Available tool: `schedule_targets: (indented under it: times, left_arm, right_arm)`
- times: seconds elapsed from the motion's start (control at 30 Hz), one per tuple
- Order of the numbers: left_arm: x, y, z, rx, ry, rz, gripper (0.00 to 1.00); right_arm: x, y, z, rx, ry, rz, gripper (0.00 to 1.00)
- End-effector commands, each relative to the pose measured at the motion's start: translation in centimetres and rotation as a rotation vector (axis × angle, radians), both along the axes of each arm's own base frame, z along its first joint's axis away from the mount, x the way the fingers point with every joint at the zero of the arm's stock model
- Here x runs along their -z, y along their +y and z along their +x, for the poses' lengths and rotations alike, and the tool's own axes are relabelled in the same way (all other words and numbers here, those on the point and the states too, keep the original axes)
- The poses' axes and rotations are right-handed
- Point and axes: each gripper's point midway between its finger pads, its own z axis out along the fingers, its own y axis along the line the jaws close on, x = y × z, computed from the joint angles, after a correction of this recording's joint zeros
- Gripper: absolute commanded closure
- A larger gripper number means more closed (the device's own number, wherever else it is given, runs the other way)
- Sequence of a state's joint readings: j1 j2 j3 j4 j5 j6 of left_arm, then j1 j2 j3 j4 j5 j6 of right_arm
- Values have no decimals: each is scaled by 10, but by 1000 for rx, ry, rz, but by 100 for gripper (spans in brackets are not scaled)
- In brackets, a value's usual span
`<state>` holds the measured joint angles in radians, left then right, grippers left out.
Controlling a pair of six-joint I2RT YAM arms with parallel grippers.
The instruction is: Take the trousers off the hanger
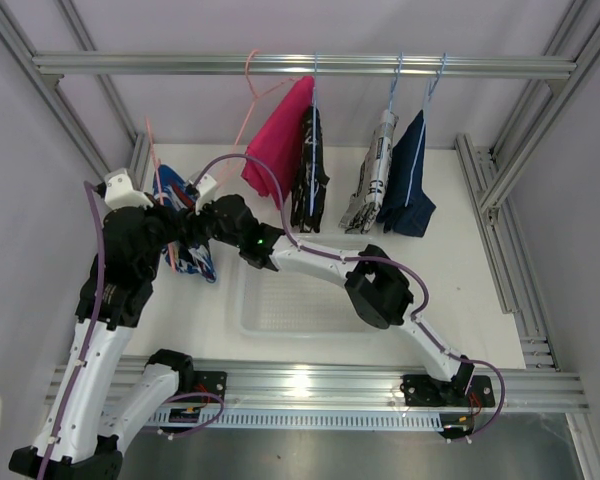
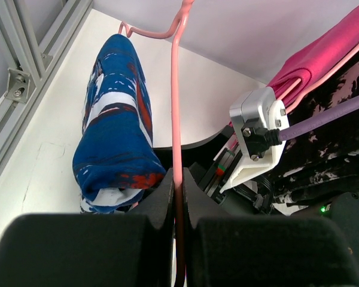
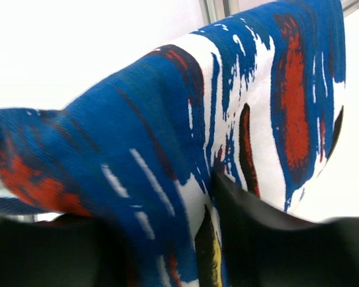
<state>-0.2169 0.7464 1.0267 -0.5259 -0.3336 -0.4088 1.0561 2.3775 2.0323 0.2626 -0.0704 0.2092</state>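
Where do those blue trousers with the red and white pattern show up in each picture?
Top view: blue patterned trousers at left, partly hidden by the left arm.
Left wrist: left of centre, beside the pink hanger wire.
Right wrist: close up, filling most of the frame.
Shared landmark: the pink hanger, seen in the top and left wrist views only.

Blue trousers (image 2: 113, 119) streaked red-white, pink pair (image 1: 280, 140), black pair (image 1: 308, 170) white-patterned, white pair (image 1: 372, 175) black-printed, navy pair (image 1: 410, 185), pink hanger (image 2: 176, 89).

Right wrist: blue patterned trousers (image 3: 185, 137) cropped, fingers (image 3: 269, 239) blurred; left wrist: pink hanger (image 2: 175, 107) top cut off.
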Motion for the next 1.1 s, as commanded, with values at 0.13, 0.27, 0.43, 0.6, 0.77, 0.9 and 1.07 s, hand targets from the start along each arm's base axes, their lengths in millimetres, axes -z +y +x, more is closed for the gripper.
schedule_targets:
  times: [0.13,0.27,0.43,0.6,0.77,0.9,1.07]
  left_arm:
    - [-43,-9,1,50,-138,-29,99]
    - [-43,-10,1,52,-138,-29,100]
    - [-44,-10,1,55,-144,-32,100]
    - [-44,-12,1,63,-146,-36,100]
    - [-37,-12,6,62,-128,-49,100]
    - [-34,-10,10,57,-115,-60,100]
    - [-33,-7,11,38,-118,-57,99]
  right_arm:
    - [5,0,19,58,22,21,70]
    - [11,3,16,45,44,28,81]
    - [15,5,15,35,60,36,80]
    - [14,5,17,45,63,41,100]
    - [4,4,13,35,68,47,100]
    - [-15,-4,3,52,54,52,100]
    - [-48,-20,-12,79,10,78,100]
